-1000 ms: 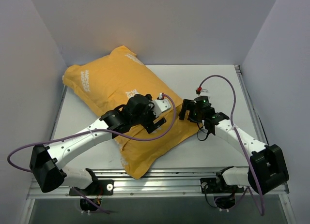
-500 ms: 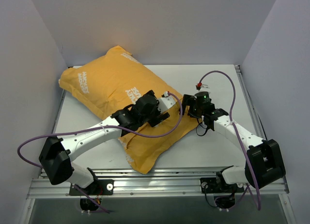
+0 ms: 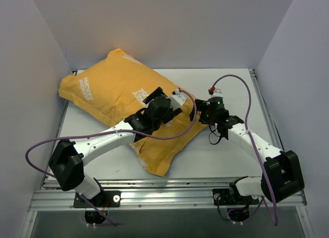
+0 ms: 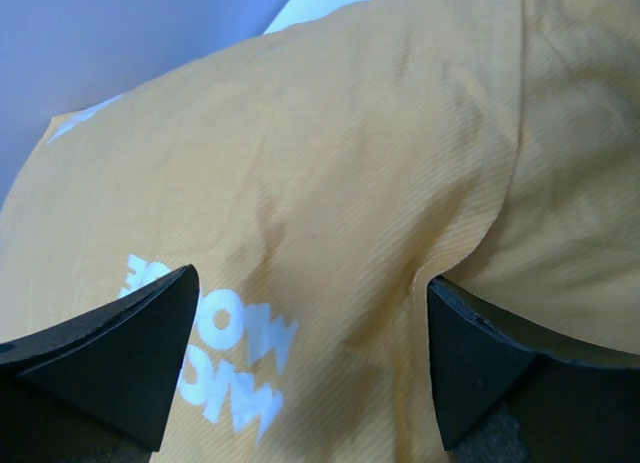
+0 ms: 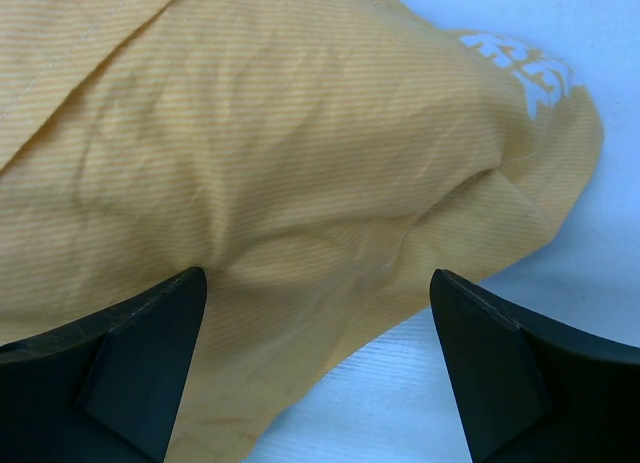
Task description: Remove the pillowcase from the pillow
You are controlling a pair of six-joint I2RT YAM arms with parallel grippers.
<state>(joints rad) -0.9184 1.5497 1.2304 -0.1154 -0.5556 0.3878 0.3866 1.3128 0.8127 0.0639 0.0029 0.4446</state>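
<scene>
The orange-yellow pillowcase [image 3: 110, 94] with white lettering lies stuffed and slanted across the white table [image 3: 234, 86]. The pillow is hidden inside it. My left gripper [image 3: 154, 100] hovers over the middle of the pillowcase, jaws wide apart. In the left wrist view the fabric [image 4: 330, 163] and its white letters fill the space between the fingers of the left gripper [image 4: 310, 373]. My right gripper [image 3: 197, 112] is open at the pillowcase's right edge. In the right wrist view a loose fabric fold [image 5: 250, 133] and bare table [image 5: 430, 383] lie between the fingers of the right gripper [image 5: 315, 373].
Grey walls close in on the left, back and right; the pillowcase's far corner nearly touches the left wall. A metal rail [image 3: 169, 194] runs along the front edge. Purple cables [image 3: 241, 89] loop above both arms.
The left arm has swung toward the back and the pillowcase has shifted toward the back left. The right gripper has edged slightly toward the back. Both jaws stay open.
</scene>
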